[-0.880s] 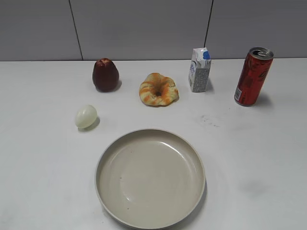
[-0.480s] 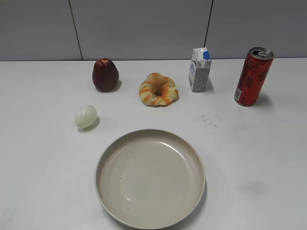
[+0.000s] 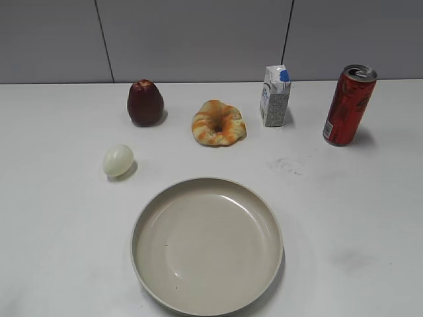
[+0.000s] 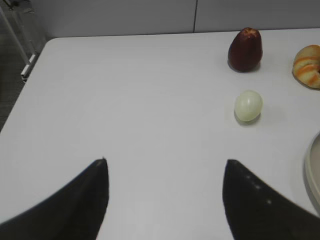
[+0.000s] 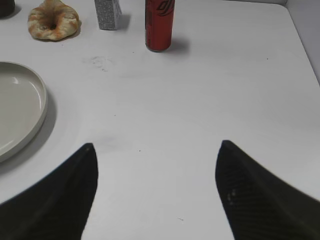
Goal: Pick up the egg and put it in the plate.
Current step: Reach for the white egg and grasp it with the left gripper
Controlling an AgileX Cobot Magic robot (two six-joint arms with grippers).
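The pale, glossy oval egg (image 3: 118, 160) lies just beyond the plate's (image 3: 147, 214) left rim, both grippers spread wide, empty.

Egg (image 3: 118, 160) left-behind plate (image 3: 149, 214)

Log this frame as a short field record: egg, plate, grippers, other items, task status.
egg: on the table, left of the plate, below the red fruit; egg untouched
plate: plate empty, nearest the camera
left gripper: left gripper open, short of the egg
right gripper: right gripper open, over bare table
others: pastry, carton, can along the back
status: not started
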